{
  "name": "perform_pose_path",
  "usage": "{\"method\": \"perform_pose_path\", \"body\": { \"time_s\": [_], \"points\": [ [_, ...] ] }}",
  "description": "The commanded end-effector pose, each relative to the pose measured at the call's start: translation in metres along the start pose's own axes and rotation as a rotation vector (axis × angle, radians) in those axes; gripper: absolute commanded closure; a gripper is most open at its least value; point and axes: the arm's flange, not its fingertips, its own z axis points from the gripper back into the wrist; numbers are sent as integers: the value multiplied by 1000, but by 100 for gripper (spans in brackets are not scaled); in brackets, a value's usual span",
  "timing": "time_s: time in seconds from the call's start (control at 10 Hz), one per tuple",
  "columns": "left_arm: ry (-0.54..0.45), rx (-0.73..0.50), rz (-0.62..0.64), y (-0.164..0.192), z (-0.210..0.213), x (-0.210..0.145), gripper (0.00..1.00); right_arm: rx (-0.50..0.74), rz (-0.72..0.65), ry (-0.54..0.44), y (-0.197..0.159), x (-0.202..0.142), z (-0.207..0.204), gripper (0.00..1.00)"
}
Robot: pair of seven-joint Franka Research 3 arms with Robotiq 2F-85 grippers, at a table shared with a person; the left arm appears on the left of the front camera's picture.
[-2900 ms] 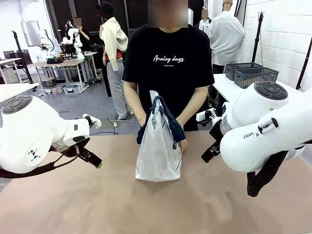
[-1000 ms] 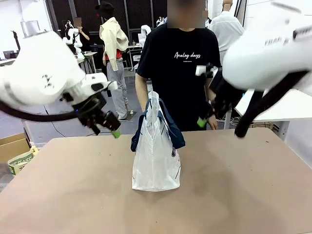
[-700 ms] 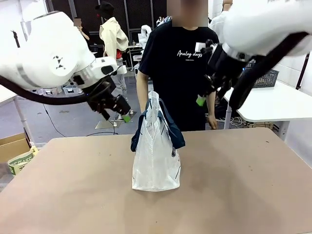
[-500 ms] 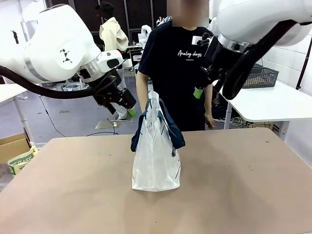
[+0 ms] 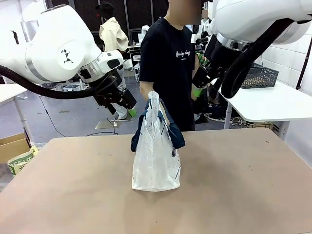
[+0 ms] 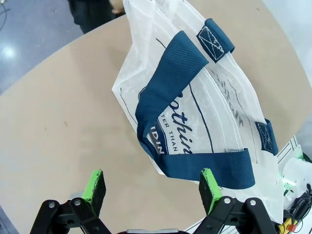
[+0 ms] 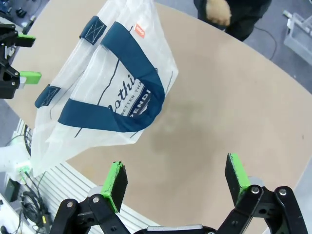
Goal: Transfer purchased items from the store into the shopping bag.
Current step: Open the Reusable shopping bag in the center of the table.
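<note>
Translucent white plastic, creased and slack, makes up the shopping bag (image 5: 156, 161) standing upright near the middle of the bare brown table (image 5: 243, 195). Its woven navy handles (image 6: 165, 78) flop over the mouth, and dark blue print runs along one side.

You have both arms raised on either side of it. The left gripper (image 6: 152, 185) hovers above and beside the bag with its green-padded fingers spread wide, holding nothing. The right gripper (image 7: 176, 179) hangs on the opposite side, also spread wide and empty. Neither one touches the bag.

A person (image 5: 168, 58) in a black T-shirt stands at the far edge, turned side-on, hands off the bag.

By the look of it, your loading has not begun. The bag's walls sag flat and nothing bulges through the film, though the folds hide what may lie at the bottom. All of the transfer seems left to do.

Expect thin, slippery film that collapses under a touch. The strap handles, stitched at square patches, look like the firmer hold.
</note>
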Motion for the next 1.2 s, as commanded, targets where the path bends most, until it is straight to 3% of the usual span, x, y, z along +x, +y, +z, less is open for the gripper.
{"method": "perform_pose_path", "body": {
  "time_s": [0.0,0.3,0.4,0.7,0.9,1.0,1.1],
  "points": [
    [1,0,4,0,2,-4,0,11,-7,5,-1,-7,-3,0],
    [0,0,0,0,0,0,0,0,-1,1,0,-1,0,0],
    [61,-18,74,-5,3,3,0,47,-38,74,22,13,-13,0],
    [122,-90,264,-22,20,15,0,143,-180,167,46,76,-39,0],
    [157,-129,349,-25,18,23,0,119,-234,197,51,108,-61,0],
    [174,-158,332,-27,12,28,0,85,-214,216,52,116,-74,0],
    [145,-96,291,-24,22,12,0,129,-191,169,55,84,-59,0]
  ]
}}
